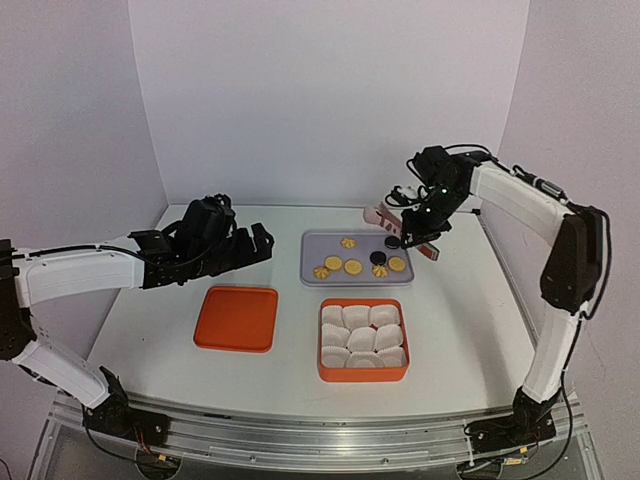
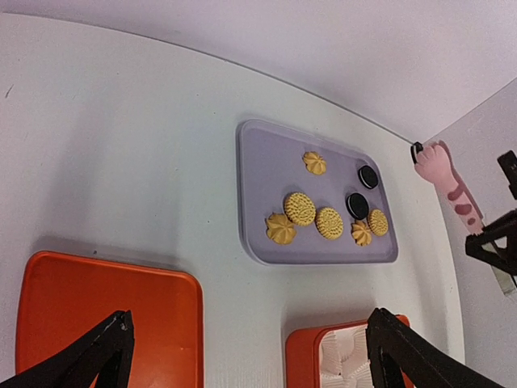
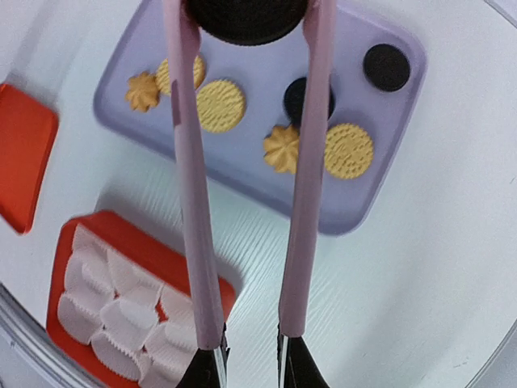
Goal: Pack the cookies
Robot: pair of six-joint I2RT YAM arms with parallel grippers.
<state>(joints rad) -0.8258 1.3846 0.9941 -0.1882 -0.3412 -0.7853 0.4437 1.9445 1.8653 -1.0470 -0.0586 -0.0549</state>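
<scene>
Pink tongs point(image 3: 191, 162) are clamped in my right gripper point(image 3: 250, 362), which is shut on their handle ends. Their tips pinch one black cookie point(image 3: 246, 16) above the far right of the lilac tray point(image 1: 315, 250). On the tray lie two more black cookies point(image 3: 386, 66) and several golden ones point(image 3: 220, 105), both flat discs and ridged flowers point(image 3: 281, 149). From the left wrist the tongs point(image 2: 448, 182) hang past the tray's right end. My left gripper point(image 2: 250, 356) is open and holds nothing, hovering left of the tray over the orange lid point(image 2: 97, 315).
An orange box point(image 1: 363, 340) filled with white pleated paper cups point(image 3: 121, 307) sits in front of the tray. The flat orange lid point(image 1: 236, 318) lies to its left. Walls close the table at the back and on both sides.
</scene>
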